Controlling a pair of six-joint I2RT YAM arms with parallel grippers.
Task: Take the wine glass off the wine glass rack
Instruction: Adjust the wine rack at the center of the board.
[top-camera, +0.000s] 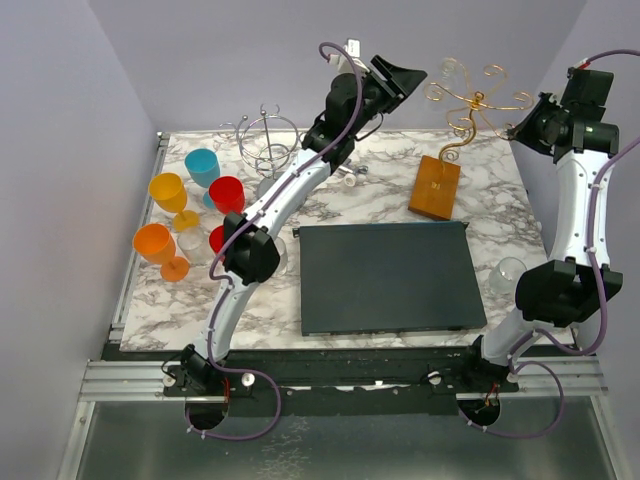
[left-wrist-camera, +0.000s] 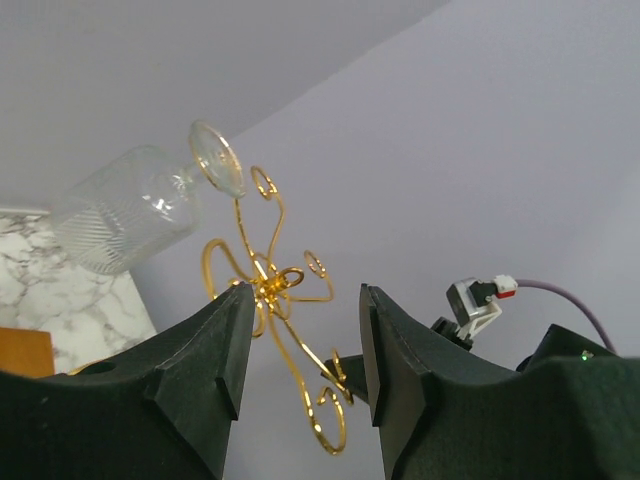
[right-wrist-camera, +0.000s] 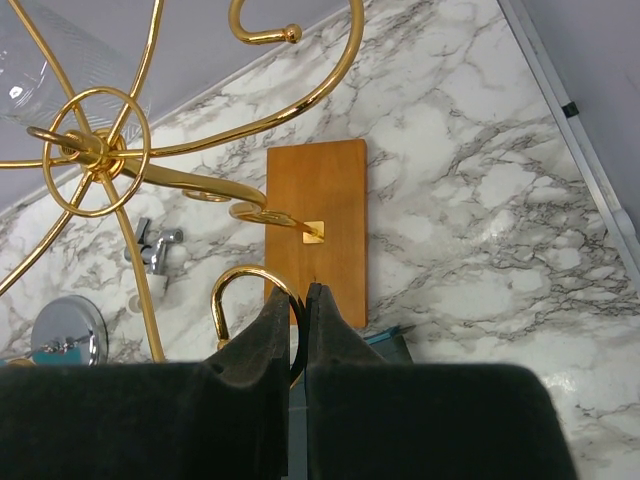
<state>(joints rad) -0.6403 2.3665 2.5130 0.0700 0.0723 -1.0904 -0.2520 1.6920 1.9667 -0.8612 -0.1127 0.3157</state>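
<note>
The wine glass rack has an orange-brown wooden base (top-camera: 435, 188) and a gold wire stem with curly hooks (top-camera: 470, 105). A clear ribbed wine glass (top-camera: 452, 70) hangs tilted from a far hook. In the left wrist view the glass (left-wrist-camera: 125, 210) sits up and left of my fingers, its foot (left-wrist-camera: 218, 158) caught in the gold wire. My left gripper (top-camera: 400, 75) is open and empty, just left of the glass and apart from it. My right gripper (top-camera: 525, 125) is shut on a gold hook (right-wrist-camera: 235, 285) of the rack, above the base (right-wrist-camera: 320, 225).
A silver chrome wire stand (top-camera: 268, 145) stands at the back left. Blue (top-camera: 203, 168), yellow (top-camera: 168, 192), red (top-camera: 227, 193) and orange (top-camera: 155, 243) goblets stand at the left. A dark mat (top-camera: 390, 277) lies in the middle. Another clear glass (top-camera: 507, 272) stands at the right.
</note>
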